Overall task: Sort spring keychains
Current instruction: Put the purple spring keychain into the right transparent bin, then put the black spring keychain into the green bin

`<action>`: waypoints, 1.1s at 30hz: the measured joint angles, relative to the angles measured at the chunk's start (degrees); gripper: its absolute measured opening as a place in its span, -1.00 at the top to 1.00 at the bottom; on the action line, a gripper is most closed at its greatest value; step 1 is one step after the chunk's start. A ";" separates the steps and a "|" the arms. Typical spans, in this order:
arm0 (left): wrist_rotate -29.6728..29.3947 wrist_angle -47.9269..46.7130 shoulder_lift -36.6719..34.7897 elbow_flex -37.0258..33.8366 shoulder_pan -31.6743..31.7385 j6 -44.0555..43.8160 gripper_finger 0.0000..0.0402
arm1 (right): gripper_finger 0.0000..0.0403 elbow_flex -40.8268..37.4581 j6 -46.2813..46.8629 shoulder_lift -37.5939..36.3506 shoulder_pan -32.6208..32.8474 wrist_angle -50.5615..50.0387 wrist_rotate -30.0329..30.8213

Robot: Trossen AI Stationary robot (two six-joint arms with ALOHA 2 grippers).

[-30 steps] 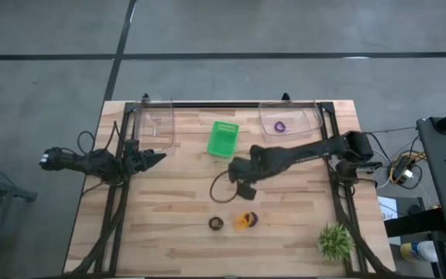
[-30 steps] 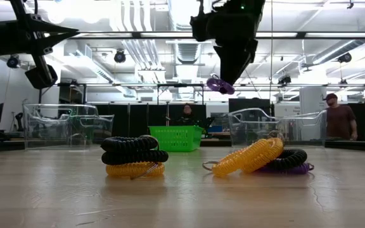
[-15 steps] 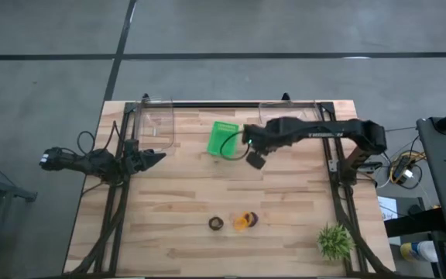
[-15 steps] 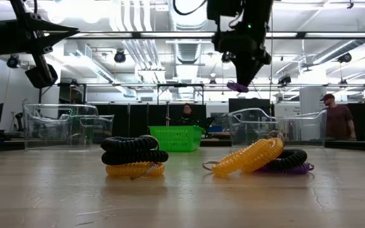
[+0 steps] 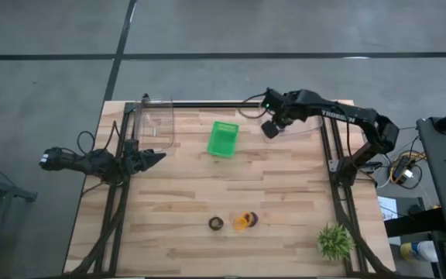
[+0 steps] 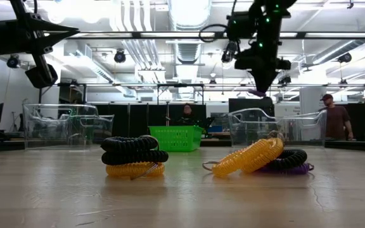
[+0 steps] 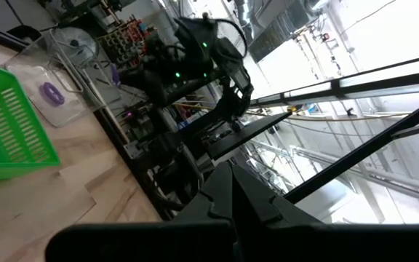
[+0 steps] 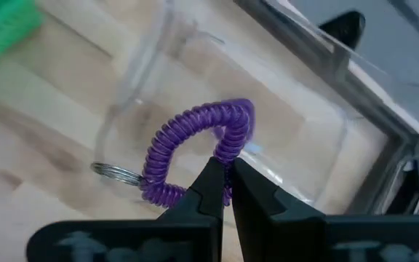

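My right gripper [image 5: 272, 128] hangs above the left part of the right clear bin [image 5: 304, 118], shut on a purple spring keychain [image 8: 188, 145]; the low view shows that coil as a small purple bit under the fingertips [image 6: 256, 93]. Another purple keychain [image 7: 51, 93] lies in that bin. On the table's near middle a black coil [image 6: 134, 150] rests on a yellow one [image 6: 134, 169]. Beside them an orange coil [image 6: 246, 157] leans on a black [image 6: 290, 158] and purple pair. My left gripper [image 5: 159, 157] waits shut at the table's left. My right gripper pinches the purple keychain's coil [image 8: 229, 154] between its two fingers, coming from above and pointing down. The keychain is lifted clear of table and bin. Its loop spreads out past the fingertips, with the metal ring [image 8: 111, 172] at its free end.
A green basket [image 5: 223, 139] stands at the far middle and a left clear bin [image 5: 155, 124] at the far left. A spiky green plant [image 5: 335, 241] sits at the near right corner. People [image 6: 338, 120] stand in the room beyond the table.
My right gripper, still shut on the purple keychain, has travelled from above the table's middle toward the far right, passing the green basket, and now hangs over the right clear bin. The coils on the table have not moved.
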 joint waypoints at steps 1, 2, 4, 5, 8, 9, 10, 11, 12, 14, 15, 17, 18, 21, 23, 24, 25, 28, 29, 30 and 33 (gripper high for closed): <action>-0.02 0.00 0.00 0.00 0.01 0.00 1.00 | 0.94 -0.38 -0.11 -0.03 -1.44 -0.02 -0.53; 0.00 0.00 0.00 0.00 -0.01 -0.02 1.00 | 0.94 -0.75 -0.29 -0.02 -2.69 -0.06 -0.89; 0.00 0.00 0.00 0.00 0.00 -0.67 1.00 | 0.94 -1.52 -0.36 0.01 -5.27 0.16 -1.56; 0.00 0.01 0.00 0.00 0.00 -1.19 1.00 | 0.94 -1.92 -0.36 0.01 -6.52 0.28 -1.65; 0.00 0.02 0.00 0.00 0.00 -1.76 1.00 | 0.94 -3.23 -0.33 0.01 -9.98 1.90 -2.40; 0.00 0.02 0.00 0.00 0.01 -1.77 1.00 | 0.94 -3.64 -0.29 0.01 -11.09 2.58 -3.19; 0.00 0.02 0.00 0.00 0.01 -1.85 1.00 | 0.94 -4.16 -0.29 0.01 -12.27 3.60 -4.25; 0.00 0.02 0.00 0.00 -0.01 -2.14 1.00 | 0.94 -4.79 -0.27 0.01 -13.34 4.58 -5.43; -0.01 0.02 0.00 0.00 0.00 -2.50 1.00 | 0.94 -5.49 -0.19 0.01 -14.27 5.47 -6.49; 0.00 0.05 0.01 0.00 -0.01 -3.48 1.00 | 0.94 -7.01 0.16 0.01 -15.97 7.20 -8.15; -0.01 0.27 0.00 0.00 0.00 -3.98 1.00 | 0.94 -7.71 0.49 0.10 -16.67 8.03 -8.71; -0.02 0.85 0.02 0.00 -0.01 -4.58 1.00 | 0.94 -9.17 1.15 0.42 -17.84 9.18 -9.73; 0.00 1.22 0.02 0.00 -0.01 -4.66 1.00 | 0.94 -9.93 1.53 0.66 -18.11 9.44 -9.91; -0.01 2.32 0.02 0.00 0.00 -5.74 1.00 | 0.94 -11.42 2.32 1.46 -18.28 10.08 -9.91; -0.01 2.41 0.02 0.00 -0.01 -6.61 1.00 | 0.92 -12.41 2.30 1.86 -18.20 11.38 -9.87; -0.02 2.43 0.02 0.00 -0.01 -6.90 1.00 | 0.90 -12.83 2.29 2.02 -18.18 12.17 -9.94; -0.03 2.43 0.02 0.00 -0.01 -7.10 1.00 | 0.87 -13.22 2.29 2.18 -18.18 12.58 -9.96; -0.40 2.55 0.02 0.00 0.01 -8.44 1.00 | 0.72 -14.05 2.28 2.20 -18.18 13.79 -10.40; -0.40 2.56 0.02 0.03 -0.01 -8.67 1.00 | 0.66 -14.22 2.29 2.20 -18.21 14.05 -10.70; -0.39 2.52 0.02 0.09 -0.01 -8.77 0.99 | 0.60 -14.36 2.29 2.20 -18.21 13.96 -10.84; -0.39 2.46 0.43 1.15 -0.01 -8.87 0.93 | 0.41 -14.28 2.39 2.20 -18.18 13.64 -10.99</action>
